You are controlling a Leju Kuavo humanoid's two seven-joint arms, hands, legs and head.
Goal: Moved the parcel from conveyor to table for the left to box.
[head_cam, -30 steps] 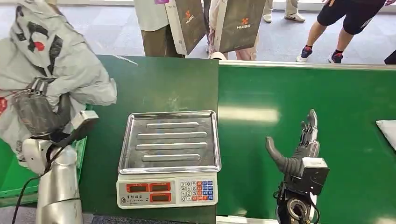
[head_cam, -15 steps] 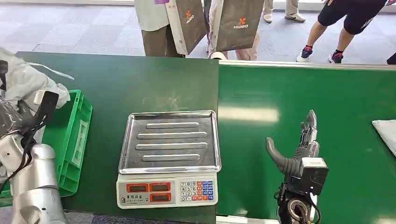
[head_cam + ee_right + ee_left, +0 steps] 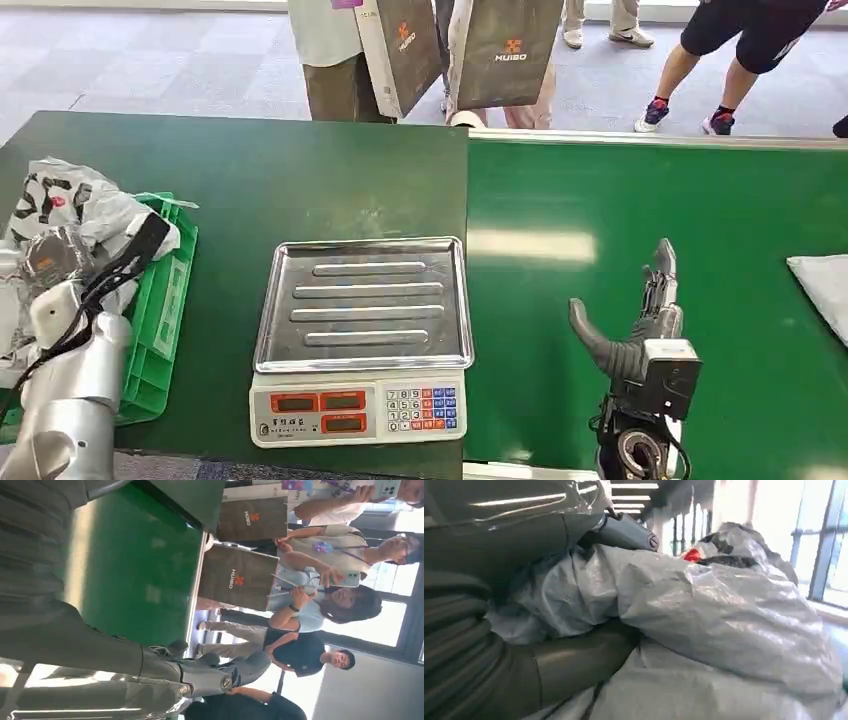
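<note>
Head view shows the left hand (image 3: 50, 262) at the far left of the dark green bench (image 3: 300, 180). It holds a crinkly grey parcel (image 3: 75, 205) with black marks and a small red spot on it. The parcel sits over the green box (image 3: 165, 300) at the left edge of the bench, and it covers much of the box. From the left wrist view, the thick grey thumb (image 3: 574, 660) presses into the soft grey bag, and darker fingers (image 3: 624, 532) wrap over its other side, so this hand is clamped on the parcel (image 3: 724, 615).

A silver scale (image 3: 362, 335) stands in the middle of the bench, just beside the box. Its shiny tray holds nothing, and it has red screens and a small keypad on the front.

The bright green conveyor (image 3: 700, 220) runs along the right. The right hand (image 3: 640, 320) hovers over it with its fingers straight and its thumb out to the side, holding nothing. A white bag (image 3: 822, 285) lies at the far right edge of the conveyor, well apart from that hand.

People (image 3: 340, 60) stand behind the bench holding dark paper bags (image 3: 510, 50).
</note>
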